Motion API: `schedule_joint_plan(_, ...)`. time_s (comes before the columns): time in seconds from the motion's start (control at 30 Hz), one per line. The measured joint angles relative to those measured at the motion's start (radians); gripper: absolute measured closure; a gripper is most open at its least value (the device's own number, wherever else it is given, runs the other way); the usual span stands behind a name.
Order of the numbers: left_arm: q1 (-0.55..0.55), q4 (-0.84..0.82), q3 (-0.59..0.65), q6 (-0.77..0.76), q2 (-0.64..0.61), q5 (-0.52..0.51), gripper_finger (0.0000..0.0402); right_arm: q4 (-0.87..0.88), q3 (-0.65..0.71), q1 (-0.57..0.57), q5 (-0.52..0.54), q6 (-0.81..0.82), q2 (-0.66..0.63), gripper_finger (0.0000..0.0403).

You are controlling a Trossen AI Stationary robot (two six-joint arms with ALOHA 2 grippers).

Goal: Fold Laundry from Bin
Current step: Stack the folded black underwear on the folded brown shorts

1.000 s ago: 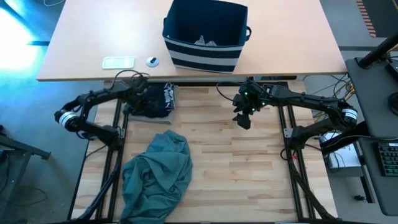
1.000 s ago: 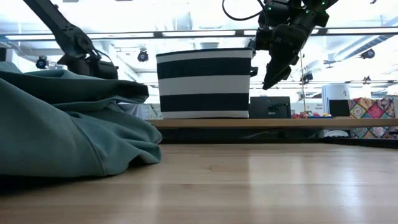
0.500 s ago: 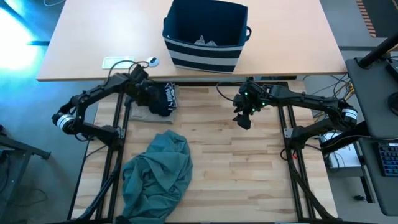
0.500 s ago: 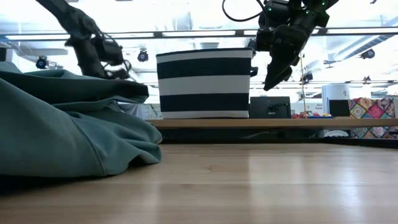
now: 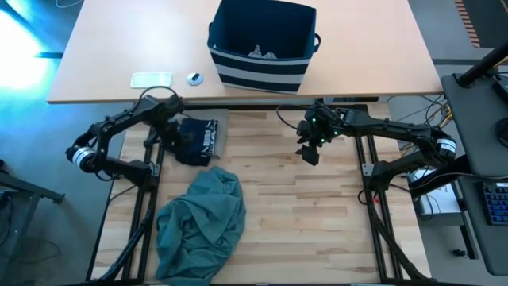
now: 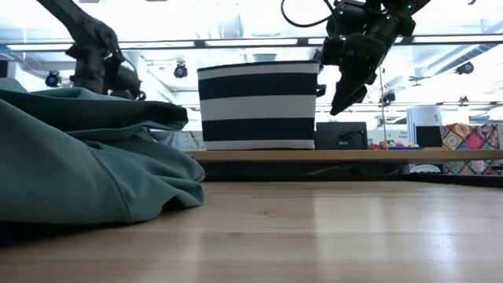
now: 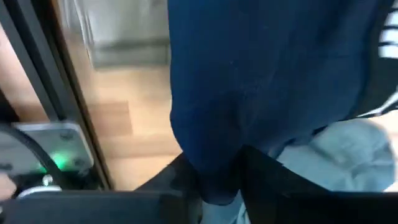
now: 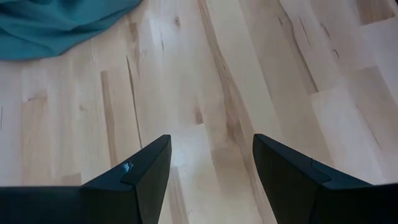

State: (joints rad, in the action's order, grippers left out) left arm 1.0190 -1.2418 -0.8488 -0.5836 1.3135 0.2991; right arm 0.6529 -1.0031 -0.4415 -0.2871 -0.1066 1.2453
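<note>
The navy garment with white lettering [image 5: 200,140] lies bunched at the far left of the wooden table, and my left gripper [image 5: 169,133] is shut on its left part. A pale grey piece [image 7: 348,146] shows beneath it. The large teal-green garment [image 5: 202,226] lies crumpled near the table's near left. The striped navy bin [image 5: 262,44] stands on the desk beyond the table, with a small grey piece [image 5: 262,54] inside. My right gripper [image 5: 311,152] hangs open above bare wood at the far middle, holding nothing. My left gripper pinches a bunched fold of the navy garment [image 7: 214,177] between its two fingers [image 7: 267,177]; how many layers I cannot tell. The cloth widens out beyond the fingertips. The rest of the garment [image 5: 208,141] lies on the table to the gripper's right.
A small white flat device [image 5: 151,79] and a small round object [image 5: 194,78] lie on the desk left of the bin. Bare wood spreads across the table's middle and right [image 5: 317,222]. The teal garment fills the low view's left [image 6: 78,157].
My left gripper has shut on the navy garment, risen a little toward the far edge, then come back toward the left and near. The garment has been dragged slightly toward the near edge and lies flatter, its lettering turned upward. My right gripper has kept still.
</note>
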Motion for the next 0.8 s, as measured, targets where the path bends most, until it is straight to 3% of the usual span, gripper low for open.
schedule_joint_plan(0.23,0.047,-0.086,-0.047,0.07,0.021,0.006,0.0219,0.001,0.0,0.0,0.0,0.002,0.0,0.0184)
schedule_joint_plan(0.43,0.127,0.019,-0.196,0.094,0.056,-0.05,0.0149,0.0,0.0,0.0,0.0,0.012,0.0,0.0184)
schedule_joint_plan(0.57,0.186,0.065,-0.221,0.068,0.146,-0.049,0.0131,0.0,0.0,0.0,0.0,0.035,0.0,0.0184)
schedule_joint_plan(0.67,0.154,0.018,-0.209,0.123,0.181,-0.097,0.0131,0.0,0.0,0.0,0.0,0.047,0.0,0.0184)
schedule_joint_plan(0.8,0.111,0.066,-0.195,0.06,0.178,-0.176,0.0137,-0.001,0.0,0.0,0.0,0.056,0.0,0.0184)
